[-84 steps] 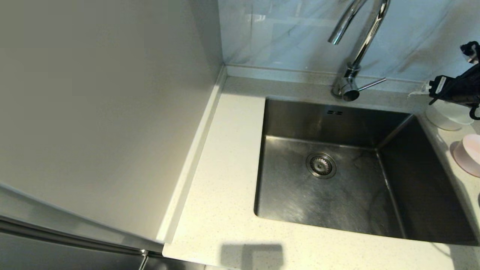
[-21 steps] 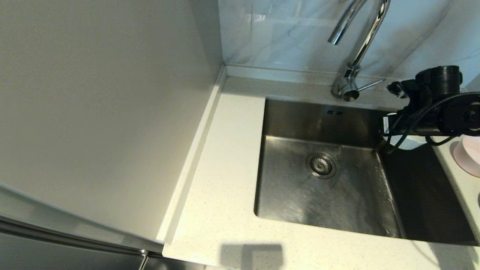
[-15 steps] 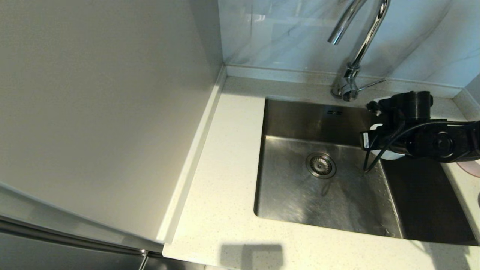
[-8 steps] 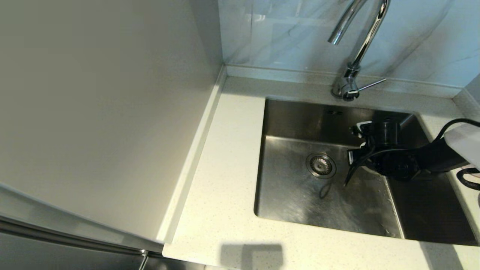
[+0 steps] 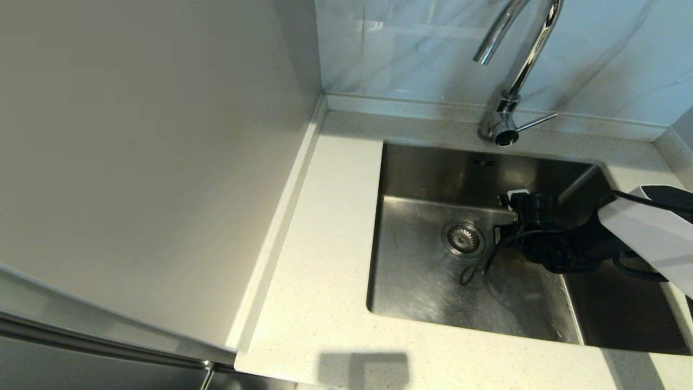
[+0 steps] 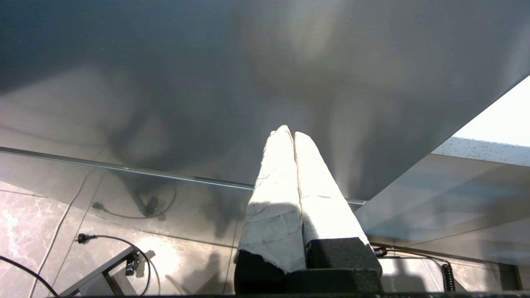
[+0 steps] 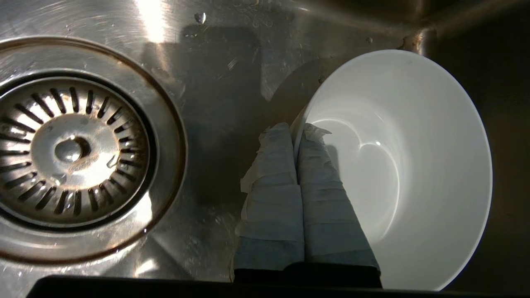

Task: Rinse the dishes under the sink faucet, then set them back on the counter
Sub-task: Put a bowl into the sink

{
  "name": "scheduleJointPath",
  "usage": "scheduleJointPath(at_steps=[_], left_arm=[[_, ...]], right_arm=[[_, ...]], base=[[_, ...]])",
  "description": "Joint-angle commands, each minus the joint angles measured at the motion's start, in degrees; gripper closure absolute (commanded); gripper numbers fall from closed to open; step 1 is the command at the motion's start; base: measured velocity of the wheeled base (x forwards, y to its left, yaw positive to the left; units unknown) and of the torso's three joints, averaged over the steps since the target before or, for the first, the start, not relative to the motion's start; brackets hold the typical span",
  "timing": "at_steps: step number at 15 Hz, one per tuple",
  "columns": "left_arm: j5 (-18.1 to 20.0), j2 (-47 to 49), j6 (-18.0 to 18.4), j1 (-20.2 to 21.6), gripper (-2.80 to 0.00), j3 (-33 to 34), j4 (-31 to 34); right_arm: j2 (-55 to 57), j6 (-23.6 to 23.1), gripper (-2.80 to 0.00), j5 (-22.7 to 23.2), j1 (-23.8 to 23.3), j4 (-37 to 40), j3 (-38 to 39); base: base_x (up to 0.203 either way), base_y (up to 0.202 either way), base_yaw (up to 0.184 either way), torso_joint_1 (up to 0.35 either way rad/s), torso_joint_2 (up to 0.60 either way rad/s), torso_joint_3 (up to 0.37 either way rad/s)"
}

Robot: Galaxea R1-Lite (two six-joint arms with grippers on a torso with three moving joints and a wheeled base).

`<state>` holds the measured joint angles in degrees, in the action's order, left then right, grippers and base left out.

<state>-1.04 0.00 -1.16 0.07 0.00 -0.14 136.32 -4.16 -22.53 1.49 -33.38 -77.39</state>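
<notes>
A white bowl (image 7: pixel 408 161) hangs low in the steel sink (image 5: pixel 427 281), just right of the drain strainer (image 7: pixel 70 151). My right gripper (image 7: pixel 295 129) is shut on the bowl's rim, one taped finger inside and one outside. In the head view my right arm (image 5: pixel 641 235) reaches into the basin from the right and hides the bowl. The chrome faucet (image 5: pixel 522 59) stands behind the sink with its spout over the basin's back; no water shows. The pink and grey-white bowls are out of view. My left gripper (image 6: pixel 288 131) is shut on nothing, parked low beside a cabinet front.
The faucet's side lever (image 5: pixel 537 121) points right. The speckled counter (image 5: pixel 325 244) runs left of and in front of the sink, with a raised back edge. A smooth beige panel (image 5: pixel 146 151) stands at the left. Cables lie on the floor (image 6: pixel 49 231).
My right arm has carried the white bowl from the counter at the right, leftward and down into the sink, ending beside the drain. The left arm has not moved.
</notes>
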Motion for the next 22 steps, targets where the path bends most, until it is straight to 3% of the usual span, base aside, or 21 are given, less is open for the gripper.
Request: scheduleJointPath(at_steps=[1, 13, 14, 22], left_arm=[[0.0, -0.2, 0.0, 0.0, 0.00, 0.0, 0.0], [0.0, -0.2, 0.0, 0.0, 0.00, 0.0, 0.0], [0.0, -0.2, 0.0, 0.0, 0.00, 0.0, 0.0], [0.0, -0.2, 0.0, 0.0, 0.00, 0.0, 0.0]], right_arm=[[1.6, 0.0, 0.00, -0.1, -0.2, -0.2, -1.1], [4.9, -0.1, 0.00, -1.8, -0.5, -0.1, -5.4], [4.8, -0.1, -2.80, -2.1, -0.5, -0.1, -5.4], [-4.4, -0.1, -2.80, -2.4, -0.5, -0.1, -0.7]], base=[[0.000, 0.000, 0.000, 0.000, 0.00, 0.000], [0.000, 0.000, 0.000, 0.000, 0.00, 0.000], [0.000, 0.000, 0.000, 0.000, 0.00, 0.000], [0.000, 0.000, 0.000, 0.000, 0.00, 0.000]])
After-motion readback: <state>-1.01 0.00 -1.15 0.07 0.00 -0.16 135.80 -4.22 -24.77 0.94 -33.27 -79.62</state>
